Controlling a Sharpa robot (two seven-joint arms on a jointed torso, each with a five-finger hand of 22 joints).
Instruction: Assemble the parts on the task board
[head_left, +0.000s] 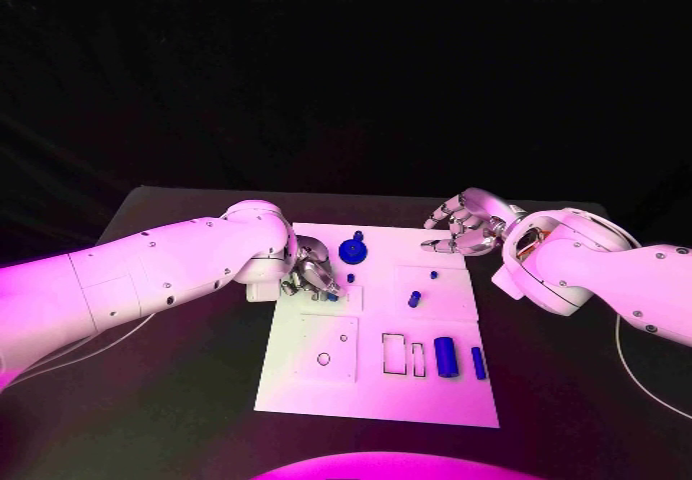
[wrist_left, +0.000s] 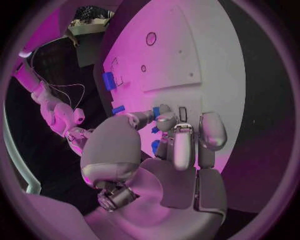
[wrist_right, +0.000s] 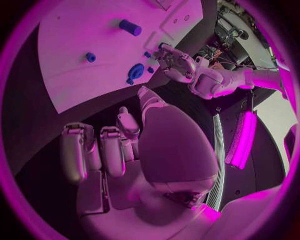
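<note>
The white task board (head_left: 378, 385) lies in the middle of the black table. My left hand (head_left: 310, 277) hovers over its far left part and pinches a small blue part (wrist_left: 156, 111) between thumb and finger. My right hand (head_left: 464, 226) hovers off the board's far right corner, fingers loosely bent and apart, holding nothing. On the board lie a round blue gear piece (head_left: 353, 250), a small peg (head_left: 351, 278), another peg (head_left: 414, 297) and two blue cylinders (head_left: 446, 356) side by side near the right edge.
The board has raised square plates with holes (head_left: 329, 347) and rectangular slots (head_left: 394, 353). A thin cable (head_left: 87, 345) trails over the table by my left arm. Bare black table surrounds the board.
</note>
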